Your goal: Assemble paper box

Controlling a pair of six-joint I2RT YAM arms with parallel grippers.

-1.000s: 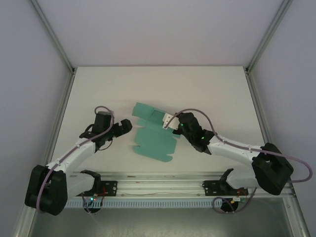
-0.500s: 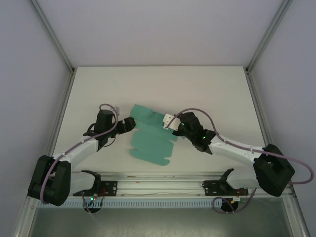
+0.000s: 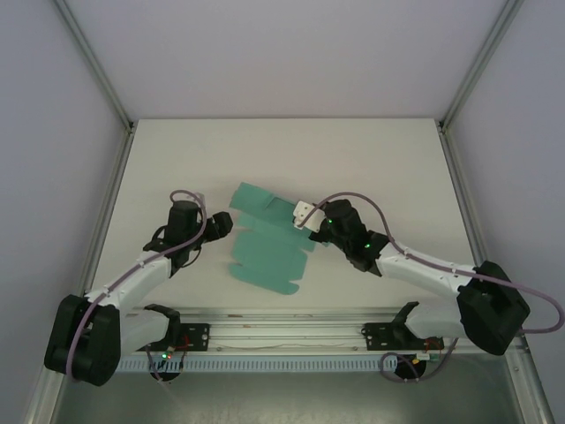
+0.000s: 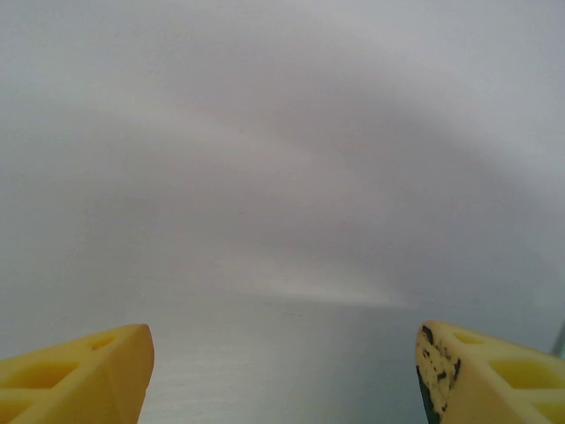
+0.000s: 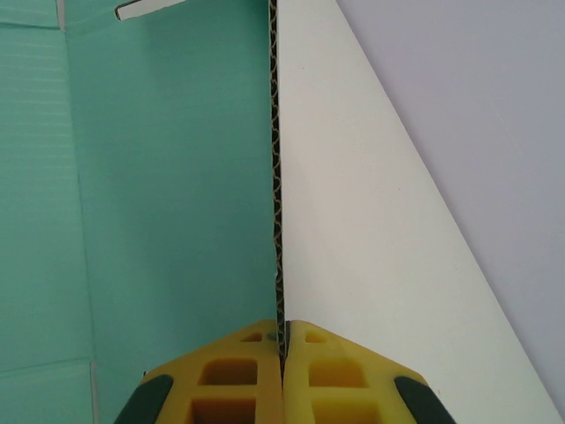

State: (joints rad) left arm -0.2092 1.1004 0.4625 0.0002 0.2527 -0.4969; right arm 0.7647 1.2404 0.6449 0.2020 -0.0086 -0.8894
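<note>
The right gripper [image 5: 282, 358] is clenched on an upturned flap edge of the teal-green die-cut card sheet [image 3: 267, 256] (its underside white); the left gripper [image 3: 222, 226] gapes empty just beside the sheet.

A white desk [image 3: 353, 159] with a plain matte top stands inside a booth of pale, unmarked walls [image 3: 282, 53]. Slim silver metal struts [image 3: 93, 62] slant up from its two far corners, and grey metal strips [image 3: 108, 212] run along its left and right edges. Along the near edge lies a silver aluminium rail [image 3: 282, 329], with a white slotted strip [image 3: 282, 360] just below it and a dull grey-green panel [image 3: 282, 397] beneath that.
</note>
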